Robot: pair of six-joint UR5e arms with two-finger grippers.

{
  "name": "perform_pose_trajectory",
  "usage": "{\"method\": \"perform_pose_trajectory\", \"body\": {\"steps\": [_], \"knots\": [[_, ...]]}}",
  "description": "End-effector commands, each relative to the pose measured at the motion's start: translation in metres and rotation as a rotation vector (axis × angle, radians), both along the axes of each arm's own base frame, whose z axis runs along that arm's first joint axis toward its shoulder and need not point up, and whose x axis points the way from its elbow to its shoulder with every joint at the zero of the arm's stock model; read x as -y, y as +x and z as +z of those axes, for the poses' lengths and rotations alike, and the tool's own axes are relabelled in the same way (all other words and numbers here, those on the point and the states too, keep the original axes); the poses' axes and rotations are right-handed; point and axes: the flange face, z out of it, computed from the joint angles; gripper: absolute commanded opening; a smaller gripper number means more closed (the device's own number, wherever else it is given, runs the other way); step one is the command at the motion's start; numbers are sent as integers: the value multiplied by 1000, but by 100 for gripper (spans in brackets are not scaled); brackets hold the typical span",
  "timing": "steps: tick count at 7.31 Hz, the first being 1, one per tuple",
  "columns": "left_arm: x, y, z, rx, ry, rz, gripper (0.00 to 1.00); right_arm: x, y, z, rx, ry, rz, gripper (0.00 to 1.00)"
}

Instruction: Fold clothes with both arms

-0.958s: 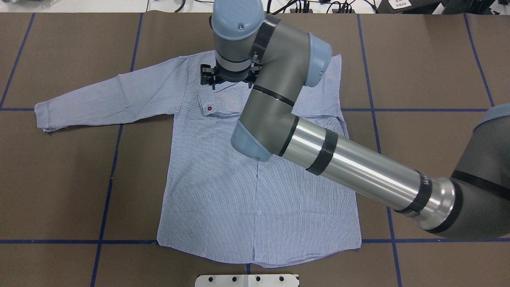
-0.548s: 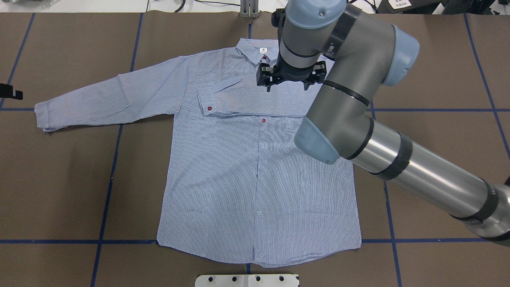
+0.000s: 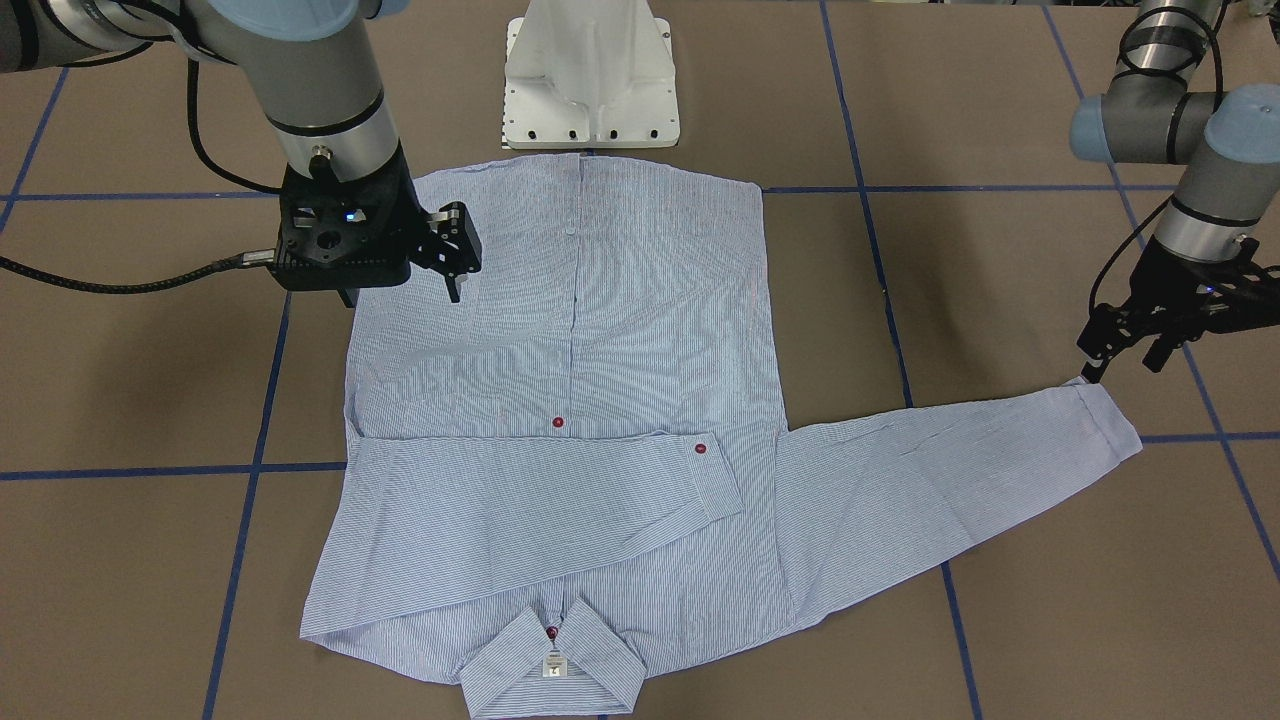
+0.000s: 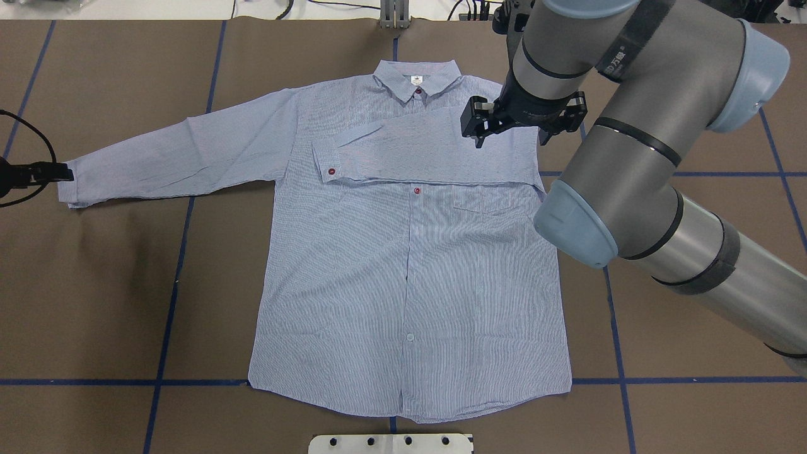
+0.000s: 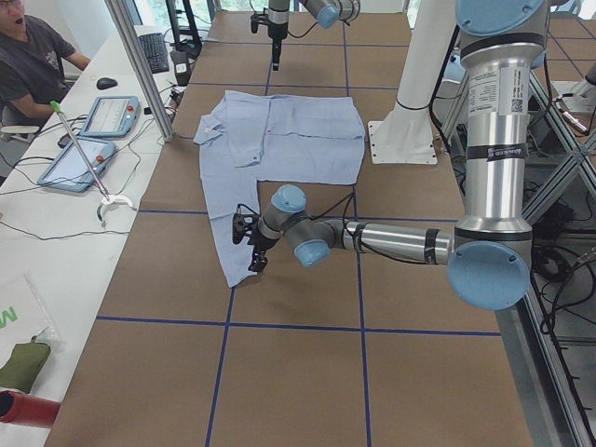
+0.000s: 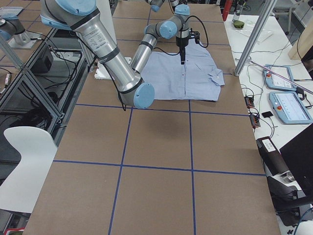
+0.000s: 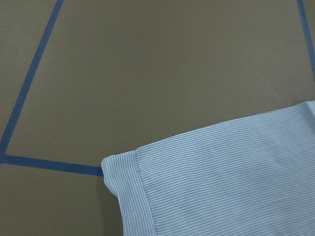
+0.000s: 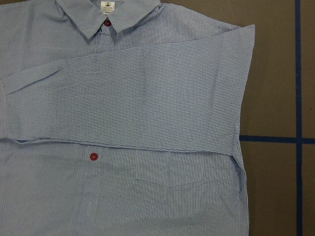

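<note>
Hovering over the shirt (image 4: 410, 265), right gripper (image 4: 512, 139) spread, empty; left gripper (image 3: 1122, 360) at the cuff (image 3: 1105, 415), seemingly parted

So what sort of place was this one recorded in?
Most likely a robotics lab workcell: the table is brown matting gridded with blue tape, aluminium framing stands alongside it, and a side bench holds control tablets and a keyboard.
</note>
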Motion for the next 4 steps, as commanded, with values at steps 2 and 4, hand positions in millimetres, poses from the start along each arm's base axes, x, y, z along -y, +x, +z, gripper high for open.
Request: {"method": "perform_pose_trajectory", "body": {"steps": [2,4], "knots": [[18,11,20,40,-13,-27,66,-1,0,0,2,4,-2,100],[26,16,27,48,-25,-27,59,-1,0,1,1,4,-1,100]]}}
